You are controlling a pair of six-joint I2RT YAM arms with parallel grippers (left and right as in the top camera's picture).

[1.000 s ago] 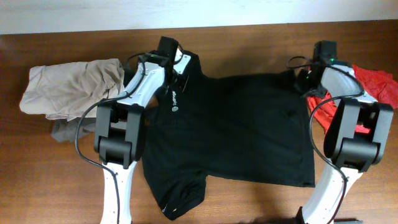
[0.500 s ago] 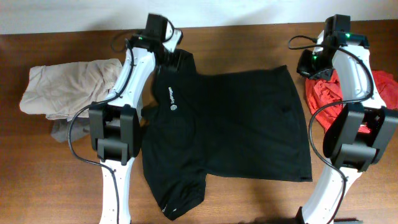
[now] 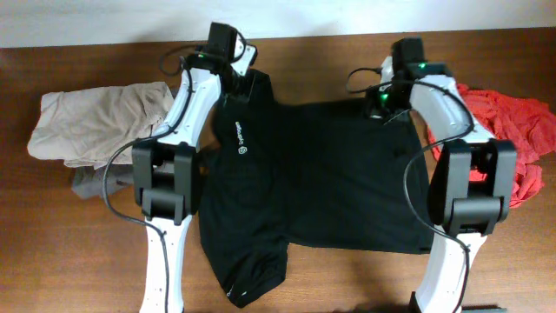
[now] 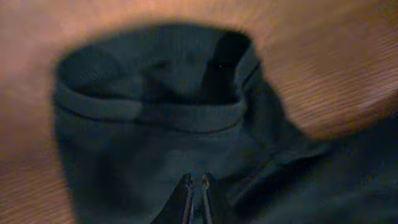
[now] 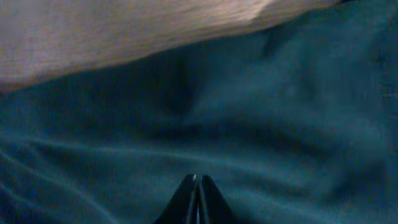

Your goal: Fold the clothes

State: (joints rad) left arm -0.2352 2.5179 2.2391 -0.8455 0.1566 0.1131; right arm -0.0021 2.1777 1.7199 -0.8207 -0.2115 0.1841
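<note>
One black shirt [image 3: 330, 174] lies spread on the table [image 3: 69, 252], one beige garment [image 3: 95, 122] to its left, one red-orange garment [image 3: 512, 130] beside its right edge. Two grippers, both pressed together: left gripper [image 4: 196, 182] at the far sleeve, right gripper [image 5: 197, 180] at the far edge. Bare wood shows in front.

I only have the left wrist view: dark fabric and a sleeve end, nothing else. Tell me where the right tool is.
Observer: The right tool is at the far right corner of the black shirt.
Operator: Report what lies to the right of the shirt.
Observer: A red-orange garment is bunched up there on the table.
Operator: Now give me the other side.
Observer: A beige garment lies crumpled to the left of the shirt.
</note>
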